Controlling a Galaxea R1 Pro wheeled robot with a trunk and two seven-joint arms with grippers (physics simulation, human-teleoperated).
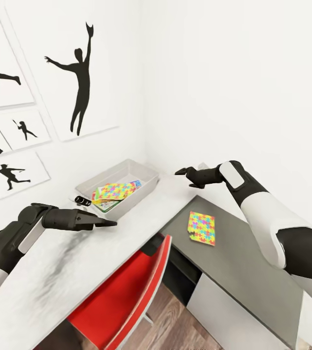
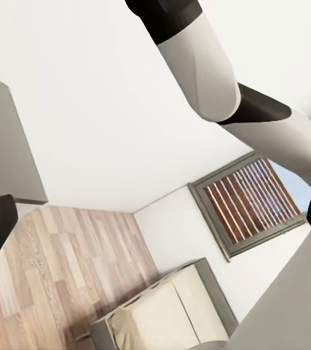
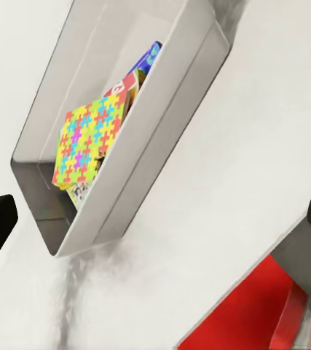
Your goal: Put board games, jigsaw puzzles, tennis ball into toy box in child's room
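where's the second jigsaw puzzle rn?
Head view: the loose jigsaw puzzle lies flat on the lower grey surface, right of the red chair, below the right gripper, outside the toy box.

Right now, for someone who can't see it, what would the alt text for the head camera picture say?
A light grey toy box on a white table holds a colourful jigsaw puzzle over other flat boxes, while a second jigsaw puzzle lies on a lower grey surface. The left gripper and right gripper hover empty; a red chair sits below.
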